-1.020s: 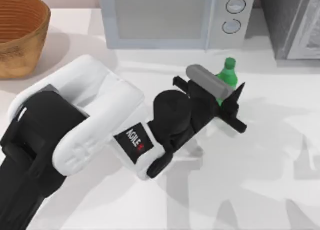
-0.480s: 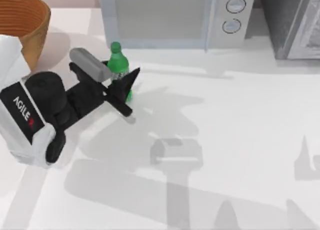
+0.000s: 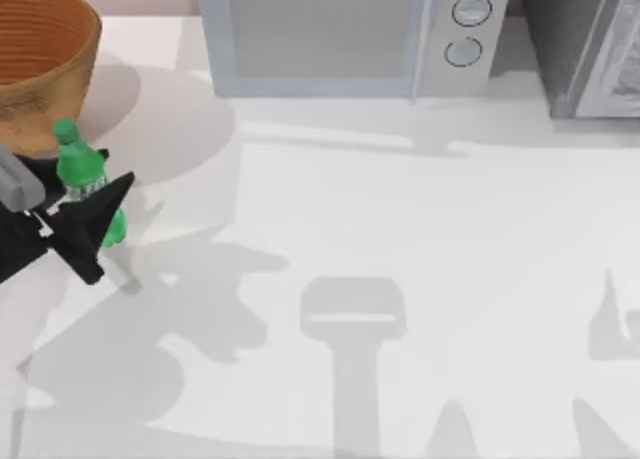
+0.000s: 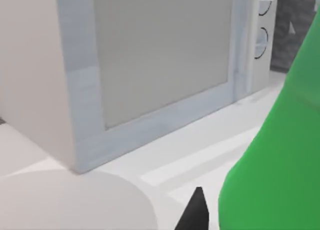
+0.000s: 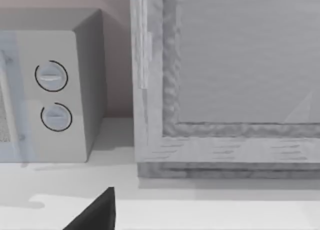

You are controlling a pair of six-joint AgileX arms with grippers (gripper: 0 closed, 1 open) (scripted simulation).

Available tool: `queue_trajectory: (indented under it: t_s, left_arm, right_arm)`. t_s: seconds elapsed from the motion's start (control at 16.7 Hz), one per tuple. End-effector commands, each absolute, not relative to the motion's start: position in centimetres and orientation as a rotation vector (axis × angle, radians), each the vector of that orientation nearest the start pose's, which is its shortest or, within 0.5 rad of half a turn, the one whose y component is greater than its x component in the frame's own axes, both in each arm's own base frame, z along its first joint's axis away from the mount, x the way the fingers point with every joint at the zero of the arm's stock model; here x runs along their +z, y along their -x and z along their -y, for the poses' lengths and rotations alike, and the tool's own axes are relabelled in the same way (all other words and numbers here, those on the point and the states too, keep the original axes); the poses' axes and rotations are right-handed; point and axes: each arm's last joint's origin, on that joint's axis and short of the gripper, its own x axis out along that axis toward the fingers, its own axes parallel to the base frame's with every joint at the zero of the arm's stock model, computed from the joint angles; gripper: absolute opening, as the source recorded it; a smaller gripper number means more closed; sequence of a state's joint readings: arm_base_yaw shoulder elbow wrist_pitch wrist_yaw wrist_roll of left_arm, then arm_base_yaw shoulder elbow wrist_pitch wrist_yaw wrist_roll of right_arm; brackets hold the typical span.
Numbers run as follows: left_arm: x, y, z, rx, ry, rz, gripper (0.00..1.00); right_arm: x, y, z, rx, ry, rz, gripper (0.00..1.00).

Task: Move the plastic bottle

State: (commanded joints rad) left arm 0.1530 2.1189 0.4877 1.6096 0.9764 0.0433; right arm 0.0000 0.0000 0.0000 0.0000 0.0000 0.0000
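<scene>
Gripping the plastic bottle (image 3: 83, 179) at the far left edge of the top view, the left gripper (image 3: 88, 217) shows as black fingers (image 3: 92, 229) closed around the bottle's lower body, one dark fingertip pointing toward the upper right and another toward the lower right. The bottle leans with its green cap (image 3: 65, 131) toward the upper left of the frame, its white-and-green label just above the fingers, and its green base poking out on the right side of them. A grey piece of the wrist sits at the very left border, just beside the cap. Dark shadows of the arm spread over the white table (image 3: 420, 239) to the lower right of the gripper.

In the left wrist view the bottle (image 4: 280, 155) is a big bright green mass at the right side of the frame, with a black fingertip (image 4: 195, 212) at the bottom edge beside it.

Farther back, in the upper left corner of the top view, a brown woven basket (image 3: 40, 59) stands near the bottle's cap, apart from it. Along the top centre stands the microwave (image 3: 340, 34), its two round dials at its right end. A grey cabinet (image 3: 585, 44) fills the upper right corner.

The right wrist view shows a black fingertip (image 5: 95, 212) at its bottom edge; whether the right gripper is wide or narrow cannot be told. Beyond it stand the microwave's dial end (image 5: 55, 94) and the cabinet front (image 5: 230, 79).
</scene>
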Motion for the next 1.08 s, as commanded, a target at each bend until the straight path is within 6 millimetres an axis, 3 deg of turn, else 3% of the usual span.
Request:
queue_trajectory:
  t_s: [0.3,0.78,1.02,1.08]
  left_arm:
    - [7.3,-29.4,-2.0,-0.801,-0.016,0.002,0.0]
    - [4.1,-32.9,1.5,-0.8,-0.016,0.004,0.0]
    - [4.0,-33.1,1.7,-0.799,-0.017,0.006,0.0]
    - [4.0,-33.1,1.7,-0.799,-0.017,0.006,0.08]
  right_arm:
    - [16.0,-10.6,0.1,0.0,0.0,0.0,1.0]
    - [16.0,-10.6,0.1,0.0,0.0,0.0,1.0]
    - [16.0,-10.6,0.1,0.0,0.0,0.0,1.0]
    - [16.0,-10.6,0.1,0.0,0.0,0.0,1.0]
